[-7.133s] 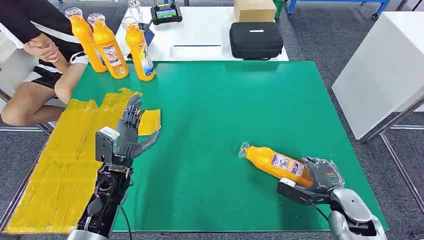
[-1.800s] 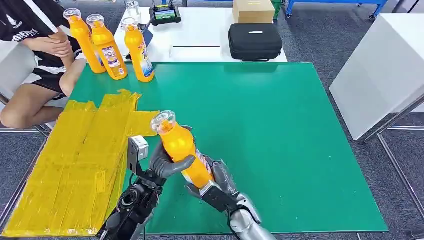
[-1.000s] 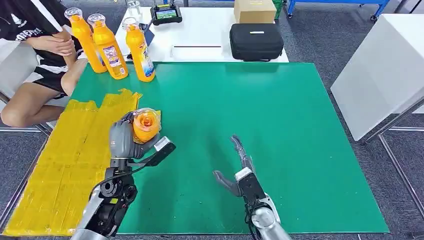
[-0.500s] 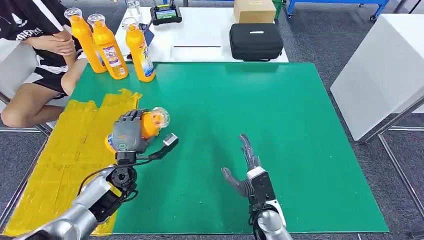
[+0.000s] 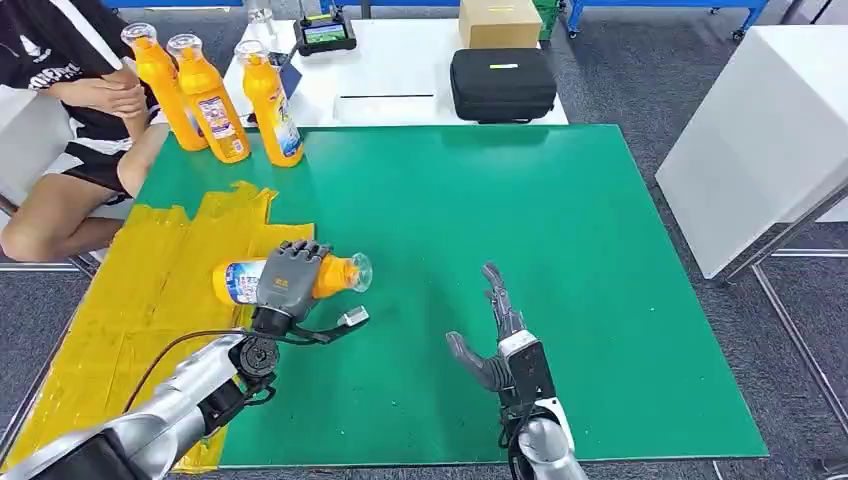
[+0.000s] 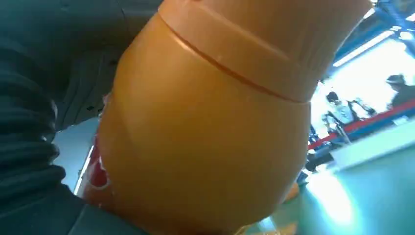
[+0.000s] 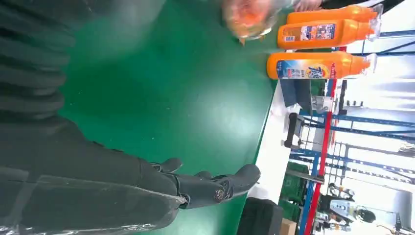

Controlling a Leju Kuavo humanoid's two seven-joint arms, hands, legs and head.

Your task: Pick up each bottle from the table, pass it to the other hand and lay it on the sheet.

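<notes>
Left hand (image 5: 289,282) wrapped over bottle (image 5: 244,279), fingers (image 5: 300,252) curled across its middle; bottle horizontal, label end above yellow sheet (image 5: 150,300), cap end above green mat (image 5: 520,250). Right hand (image 5: 500,345) empty, fingers spread.

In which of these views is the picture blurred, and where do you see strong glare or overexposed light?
Head view: sharp and evenly lit; the bottle in the left hand shows clearly. Left wrist view: the bottle sits so close that it looks soft, and the bright background behind it is washed out. Right wrist view: the held bottle's cap end is smeared by blur, and the green table carries a pale sheen.
</notes>
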